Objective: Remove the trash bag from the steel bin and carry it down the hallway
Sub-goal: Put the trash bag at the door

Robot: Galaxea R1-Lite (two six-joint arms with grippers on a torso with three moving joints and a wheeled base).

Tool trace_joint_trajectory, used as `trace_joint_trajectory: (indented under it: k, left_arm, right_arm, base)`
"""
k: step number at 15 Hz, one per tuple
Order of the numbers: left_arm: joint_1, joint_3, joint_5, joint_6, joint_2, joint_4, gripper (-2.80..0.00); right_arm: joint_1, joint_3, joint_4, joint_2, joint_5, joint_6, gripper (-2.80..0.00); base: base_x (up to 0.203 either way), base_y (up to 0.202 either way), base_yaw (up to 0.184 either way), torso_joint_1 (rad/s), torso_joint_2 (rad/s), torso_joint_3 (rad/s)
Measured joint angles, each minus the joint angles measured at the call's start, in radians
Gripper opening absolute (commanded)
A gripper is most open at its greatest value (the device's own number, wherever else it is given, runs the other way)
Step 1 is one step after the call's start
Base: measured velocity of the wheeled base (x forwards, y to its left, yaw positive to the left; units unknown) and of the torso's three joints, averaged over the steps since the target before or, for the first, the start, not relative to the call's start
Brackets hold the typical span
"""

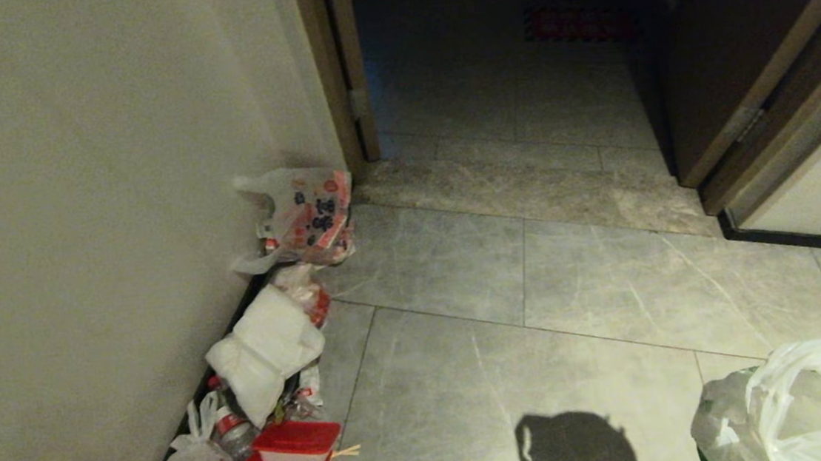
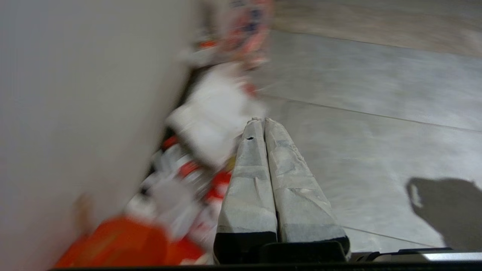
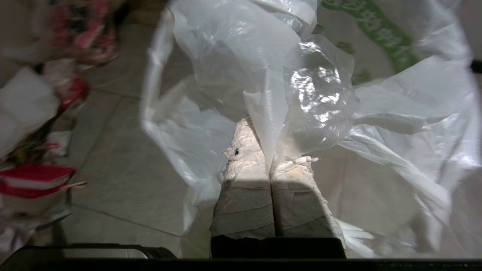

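On my left there is a plain wall (image 1: 82, 214), and a row of rubbish lies along its foot: a printed bag (image 1: 309, 213), some white paper (image 1: 269, 350), a bottle (image 1: 233, 430) and a red-lidded box (image 1: 294, 448). I think this pile could go wrong for me. If I steer too close to the wall, I could bump it or drag something along.

My left claw (image 2: 260, 121) is pressed shut with nothing in it. It hangs over the floor right beside that pile, so that side has little room.

In the middle, the grey floor tiles (image 1: 536, 308) of the hallway run on to a doorway (image 1: 500, 67). It is dark in there, and a red mat (image 1: 578, 23) lies far inside. A raised stone strip (image 1: 525, 183) crosses the floor just before it. I think my wheels might jolt there.

On my right is the trash bag (image 1: 812, 403). It is out of the steel bin, which I cannot see. My right claw (image 3: 269, 160) is clenched on a thin fold of the bag (image 3: 263, 113). The plastic is thin and slippery. It could slip out or tear if it swings. It also hangs near the floor, so it might snag. An open brown door (image 1: 739, 83) stands on the right and makes the way narrower.
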Motion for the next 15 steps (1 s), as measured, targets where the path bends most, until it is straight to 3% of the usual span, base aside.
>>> trace_joint_trajectory:
  k: [15]
  left_arm:
    - [0.000, 0.000, 0.000, 0.001, 0.000, 0.000, -2.80]
  right_arm:
    - [0.000, 0.000, 0.000, 0.000, 0.000, 0.000, -2.80]
  base:
    - [0.000, -0.010, 0.171, 0.004, 0.00, 0.003]
